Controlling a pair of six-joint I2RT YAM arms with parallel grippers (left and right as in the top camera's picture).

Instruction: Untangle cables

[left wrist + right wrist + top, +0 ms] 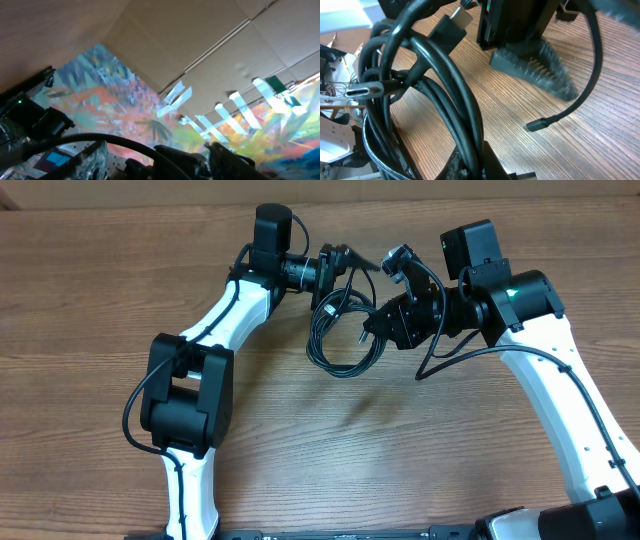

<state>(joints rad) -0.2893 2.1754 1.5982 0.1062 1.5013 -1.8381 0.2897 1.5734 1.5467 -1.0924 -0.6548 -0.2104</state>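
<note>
- Both arms meet over the far middle of the wooden table (420,440), with the cables (328,312) between them.
- The cables form a small bundle of thin black cords. It starts near the left gripper (342,268), passes the right gripper (372,328), and drops in a loose loop toward the near side.
- From overhead I cannot tell whether the bottom of that loop lies on the wood or hangs just above it.
- My right gripper is closed. In the right wrist view, the cords run down between its pads (457,162) at the bottom edge, so it is pinching the bundle.
- The same view shows several cords looped side by side, with a slim rounded plug (365,91) pointing left and a flat metal-tipped plug (456,20) near the top.
- A single loose strand (587,75) curves down on the right. It ends in a small plug (537,125) well above the table surface.
- One ridged finger (540,67) of the left gripper slants over the wood just behind the bundle, and the other finger is a blur at the top right.
- The left gripper is partly open, but I cannot tell whether it is holding any cord.
- The left wrist camera points sideways at a cardboard wall (200,30) and a colourful painted sheet (110,90).
- A black cord (100,139) arcs across the bottom of that view, too close and dark to identify.
</note>
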